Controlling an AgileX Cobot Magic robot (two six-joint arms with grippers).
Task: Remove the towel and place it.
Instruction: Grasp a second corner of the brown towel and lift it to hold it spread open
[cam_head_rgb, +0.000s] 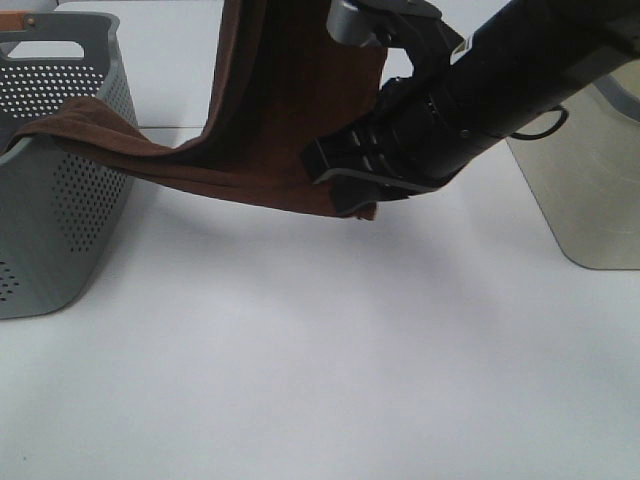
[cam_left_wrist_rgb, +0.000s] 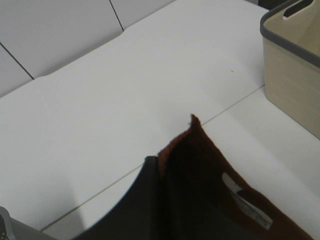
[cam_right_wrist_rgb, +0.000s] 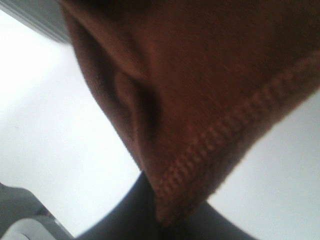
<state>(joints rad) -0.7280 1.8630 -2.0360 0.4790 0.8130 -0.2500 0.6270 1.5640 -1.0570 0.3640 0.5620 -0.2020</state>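
The dark reddish-brown towel (cam_head_rgb: 270, 120) hangs in a sagging band from the rim of a grey perforated basket (cam_head_rgb: 60, 210) up out of the top of the exterior high view. My right gripper (cam_head_rgb: 350, 195) reaches across the middle and is shut on the towel's lower hemmed corner (cam_right_wrist_rgb: 200, 75); its dark finger (cam_right_wrist_rgb: 150, 215) shows under the cloth. My left gripper (cam_left_wrist_rgb: 162, 167) is out of the exterior high view. In its wrist view it is shut on a towel edge (cam_left_wrist_rgb: 200, 170) near the white tag (cam_left_wrist_rgb: 245, 200), above the white table.
A beige basket (cam_head_rgb: 590, 190) stands at the right and shows in the left wrist view (cam_left_wrist_rgb: 290, 65). The white table (cam_head_rgb: 320, 360) spreads in front of and below the hanging towel. A seam line (cam_left_wrist_rgb: 235, 102) crosses the tabletop.
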